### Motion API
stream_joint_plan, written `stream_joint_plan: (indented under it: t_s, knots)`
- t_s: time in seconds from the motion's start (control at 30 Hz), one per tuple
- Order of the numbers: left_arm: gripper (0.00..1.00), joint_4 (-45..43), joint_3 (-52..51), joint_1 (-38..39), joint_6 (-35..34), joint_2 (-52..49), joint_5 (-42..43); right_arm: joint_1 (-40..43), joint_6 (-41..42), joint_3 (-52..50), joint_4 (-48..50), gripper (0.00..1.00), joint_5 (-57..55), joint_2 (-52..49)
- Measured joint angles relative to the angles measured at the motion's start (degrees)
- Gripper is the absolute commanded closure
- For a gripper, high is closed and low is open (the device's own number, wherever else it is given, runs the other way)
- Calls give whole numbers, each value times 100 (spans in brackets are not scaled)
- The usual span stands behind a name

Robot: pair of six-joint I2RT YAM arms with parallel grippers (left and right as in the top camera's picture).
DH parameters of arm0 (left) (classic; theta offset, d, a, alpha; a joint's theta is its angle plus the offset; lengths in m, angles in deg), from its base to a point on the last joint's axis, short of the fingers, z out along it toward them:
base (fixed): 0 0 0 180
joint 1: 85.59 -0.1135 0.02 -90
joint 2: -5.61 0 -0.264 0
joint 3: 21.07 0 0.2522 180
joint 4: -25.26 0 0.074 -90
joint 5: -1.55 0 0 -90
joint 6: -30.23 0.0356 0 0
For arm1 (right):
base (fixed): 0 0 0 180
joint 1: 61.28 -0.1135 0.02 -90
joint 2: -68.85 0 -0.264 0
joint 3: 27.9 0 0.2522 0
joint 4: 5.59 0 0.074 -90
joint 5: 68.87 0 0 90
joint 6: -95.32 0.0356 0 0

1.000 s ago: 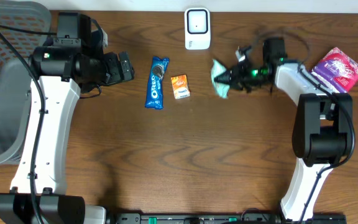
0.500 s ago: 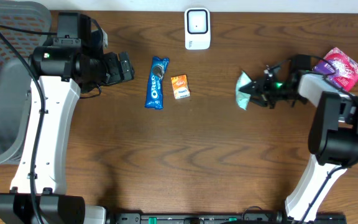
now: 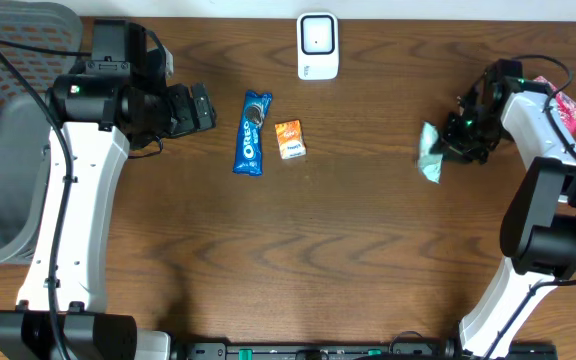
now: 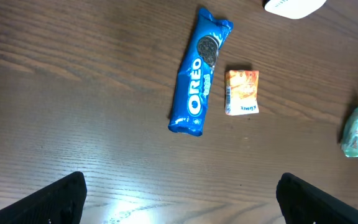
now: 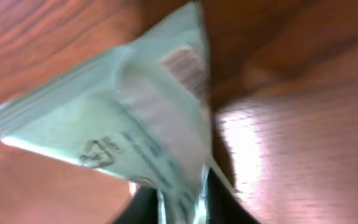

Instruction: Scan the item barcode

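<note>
Right gripper [image 3: 451, 138] is pinched shut on the green packet [image 3: 430, 160] by its edge at mid-right, well apart from the scanner [image 3: 317, 45] at top centre, likely to keep the barcode [image 5: 185, 65] exposed; left gripper [image 3: 203, 108] gapes wide, empty, upper left.

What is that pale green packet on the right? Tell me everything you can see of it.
The packet is a small pouch of soft, glossy, mint-green plastic, slightly crumpled, with a ribbed sealed edge. One face shows a barcode near a corner, a recycling triangle and small print too blurred to read. The right claw pinches one end, and the rest sticks out at a tilt. It is over the right side of the table; whether it touches the wood is unclear.
</note>
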Motion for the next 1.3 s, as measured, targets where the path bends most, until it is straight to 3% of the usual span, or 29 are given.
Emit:
stream_joint_plan:
  t_s: [0.2,0.57,0.73,0.93,1.13,1.3]
  knots:
    - [2,0,0,0,0,0,0,-48,-214,-2,9,99,87,20]
    - [2,0,0,0,0,0,0,-151,-433,-9,461,99,2909,20]
    - [2,0,0,0,0,0,0,-334,-448,-9,612,98,3300,20]
    - [2,0,0,0,0,0,0,-693,-470,-11,616,67,2190,20]
    - [2,0,0,0,0,0,0,-1285,-492,0,608,56,931,20]
    - [2,0,0,0,0,0,0,-1930,-424,240,463,33,-466,20]
